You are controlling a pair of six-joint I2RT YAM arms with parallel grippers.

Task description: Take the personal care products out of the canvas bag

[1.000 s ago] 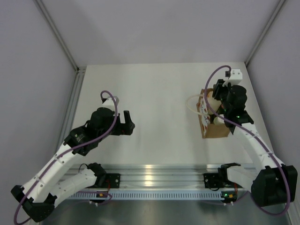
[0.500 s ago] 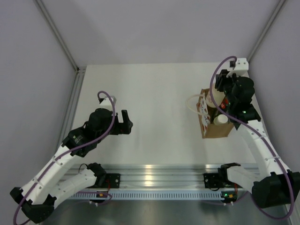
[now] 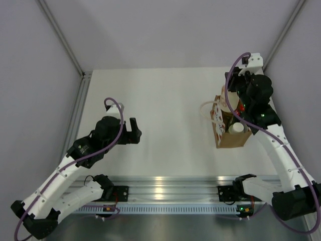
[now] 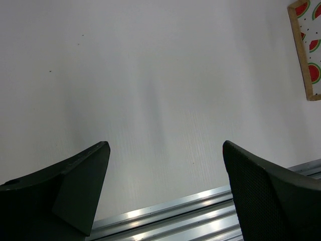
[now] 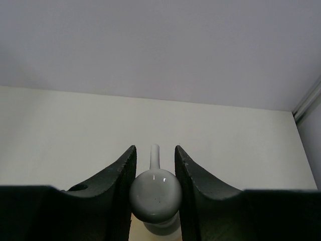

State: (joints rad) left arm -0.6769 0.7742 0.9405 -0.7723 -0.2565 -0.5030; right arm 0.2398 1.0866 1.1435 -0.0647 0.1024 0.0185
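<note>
— Right claw (image 5: 154, 150) is clamped on the white cap (image 5: 154, 195) of the cream bottle (image 3: 231, 104), yeah? Looks like it pinches the cap from the side, so the bottle hangs upright, long axis crossways to the fingers.

— Yep, that's how I read it too. From the top camera the bottle sits right over the far end of the canvas bag (image 3: 233, 141), back right on the tabletop (image 3: 170, 100). Can't tell if its bottom is above the bag's rim though, the right arm covers that bit.

— So which way does it go?

— My guess is up first, then sideways to the tabletop on the bag's left, then down, keeping it upright the whole way. If it goes sideways too low, it probably clips the rim and tips the bag.

— And the left claw (image 3: 134, 129)?

— Spread wide, nothing in it, hovering over the tabletop well apart from the bag. Its wrist cam only catches the bag's watermelon-print panel (image 4: 307, 45) at the edge. The right arm is way nearer for the rest. I can see another white-capped bottle (image 3: 236, 128) and a red cap (image 3: 242, 107) down in the bag.
</note>
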